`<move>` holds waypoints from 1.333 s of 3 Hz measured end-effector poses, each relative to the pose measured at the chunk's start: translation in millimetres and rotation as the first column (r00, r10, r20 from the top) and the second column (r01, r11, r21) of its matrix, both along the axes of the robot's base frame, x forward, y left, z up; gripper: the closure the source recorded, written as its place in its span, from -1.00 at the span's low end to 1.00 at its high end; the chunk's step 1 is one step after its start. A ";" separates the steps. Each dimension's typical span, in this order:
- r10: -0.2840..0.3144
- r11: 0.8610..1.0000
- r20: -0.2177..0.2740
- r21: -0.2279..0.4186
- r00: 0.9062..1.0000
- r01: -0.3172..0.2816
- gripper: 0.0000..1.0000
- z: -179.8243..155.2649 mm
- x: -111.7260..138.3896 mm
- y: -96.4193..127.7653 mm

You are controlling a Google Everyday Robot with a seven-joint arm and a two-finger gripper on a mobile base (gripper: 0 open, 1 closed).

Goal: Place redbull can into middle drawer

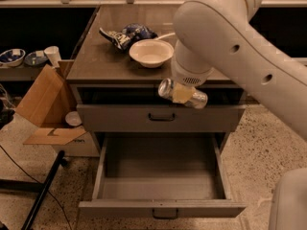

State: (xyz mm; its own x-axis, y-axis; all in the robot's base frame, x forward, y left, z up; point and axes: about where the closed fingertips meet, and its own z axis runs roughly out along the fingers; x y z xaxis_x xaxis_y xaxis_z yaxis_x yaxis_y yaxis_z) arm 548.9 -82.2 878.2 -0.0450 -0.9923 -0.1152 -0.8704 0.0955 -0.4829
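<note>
Pincer (183, 94), above the open middle drawer (158, 188), clamps the slim silver redbull can (198, 99) lying sideways.

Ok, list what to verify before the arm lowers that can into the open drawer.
1. Grip: the gripper is shut on the redbull can, which lies sideways in it. Ok.
2. Middle drawer is pulled out and its floor is bare. Ok.
3. Upper drawer is slightly open and its front juts out only a little. Ok.
4. Can above the opening: it shows against the upper drawer front, and depth is unclear from this one view. Cannot tell.
5. White bowl and snack bag sit on the countertop, apart from the can. Ok.
</note>
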 end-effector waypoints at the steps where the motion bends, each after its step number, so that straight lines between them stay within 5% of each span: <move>1: 0.042 0.999 -0.036 0.002 0.998 -0.041 1.00 -26.9 6.0 27.2; 4: 0.072 0.997 -0.173 -0.015 0.982 -0.076 1.00 -91.3 -49.4 60.3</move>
State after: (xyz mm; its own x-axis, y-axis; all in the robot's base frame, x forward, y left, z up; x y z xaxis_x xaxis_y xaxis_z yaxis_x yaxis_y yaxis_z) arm 499.6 -21.9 786.9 0.0112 -0.9958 -0.0903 -0.9451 0.0190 -0.3261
